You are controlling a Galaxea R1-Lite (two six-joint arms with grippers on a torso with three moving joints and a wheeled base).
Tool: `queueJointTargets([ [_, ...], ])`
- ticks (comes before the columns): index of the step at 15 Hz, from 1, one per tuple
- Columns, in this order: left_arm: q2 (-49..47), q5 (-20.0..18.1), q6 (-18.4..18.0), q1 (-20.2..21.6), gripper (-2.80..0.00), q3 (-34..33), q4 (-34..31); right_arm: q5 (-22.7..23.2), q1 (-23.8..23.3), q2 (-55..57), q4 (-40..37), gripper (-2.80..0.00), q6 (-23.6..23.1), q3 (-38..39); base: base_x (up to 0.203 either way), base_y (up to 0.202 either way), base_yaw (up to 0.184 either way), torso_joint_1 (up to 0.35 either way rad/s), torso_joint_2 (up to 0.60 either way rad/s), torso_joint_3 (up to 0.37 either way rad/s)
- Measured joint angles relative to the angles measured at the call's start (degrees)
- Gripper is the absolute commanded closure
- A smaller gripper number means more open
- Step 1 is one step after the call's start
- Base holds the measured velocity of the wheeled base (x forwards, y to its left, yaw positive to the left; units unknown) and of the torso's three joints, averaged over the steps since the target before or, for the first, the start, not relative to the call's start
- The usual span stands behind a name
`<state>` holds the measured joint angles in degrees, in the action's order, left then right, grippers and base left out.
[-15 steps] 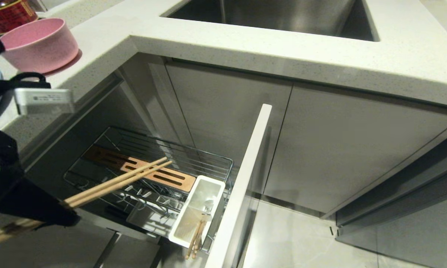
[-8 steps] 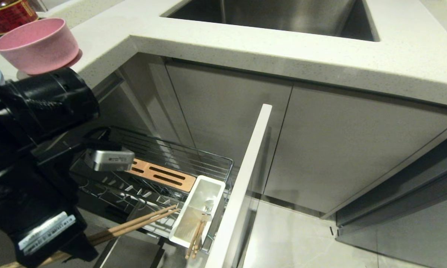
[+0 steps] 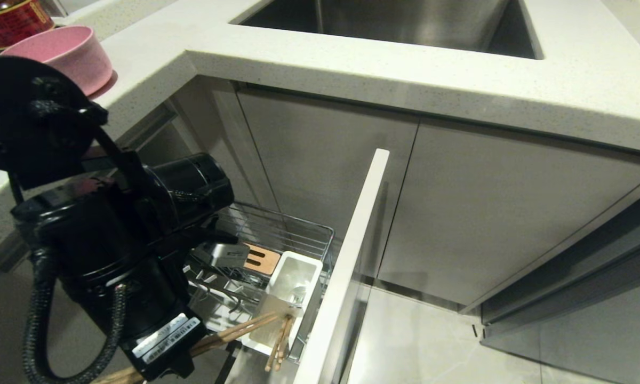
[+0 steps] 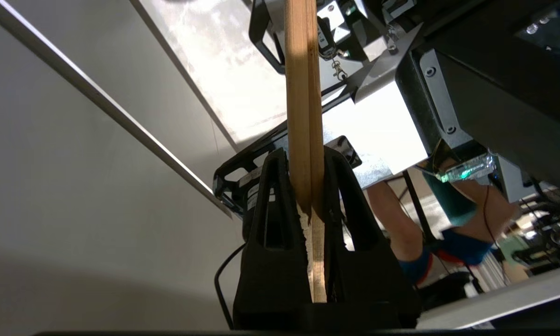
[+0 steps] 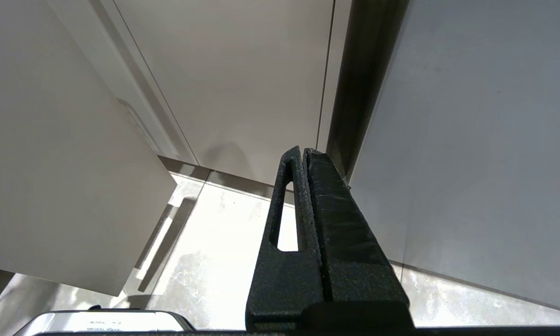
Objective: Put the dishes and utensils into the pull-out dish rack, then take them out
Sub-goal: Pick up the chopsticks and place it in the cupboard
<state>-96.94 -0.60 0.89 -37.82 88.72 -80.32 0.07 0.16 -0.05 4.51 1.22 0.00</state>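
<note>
clamping a pair of slim light wooden chopsticks (image 4: 303,116) between its black fingers, left gripper (image 4: 308,161), chopstick tips reaching the white rectangular utensil cup (image 3: 293,280) in the chrome wire pull-out dish rack (image 3: 277,234), right gripper (image 5: 305,156) pressed together, parked near the cabinets

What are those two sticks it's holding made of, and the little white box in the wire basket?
The chopsticks look like light, unvarnished wood: pale tan, faint grain, matte. The utensil cup seems to be smooth white plastic, though it could be ceramic. The dish rack is shiny chromed wire.
</note>
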Motion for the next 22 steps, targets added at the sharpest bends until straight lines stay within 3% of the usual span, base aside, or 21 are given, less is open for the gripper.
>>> queueJointTargets([
  [22, -16.25, -0.40, 0.25, 1.18, 0.00, -1.84, 12.38, 0.00, 0.00, 0.00, 0.00, 0.00, -0.01, 0.00, 0.000, 0.000, 0.000, 0.000, 0.00, 0.000],
])
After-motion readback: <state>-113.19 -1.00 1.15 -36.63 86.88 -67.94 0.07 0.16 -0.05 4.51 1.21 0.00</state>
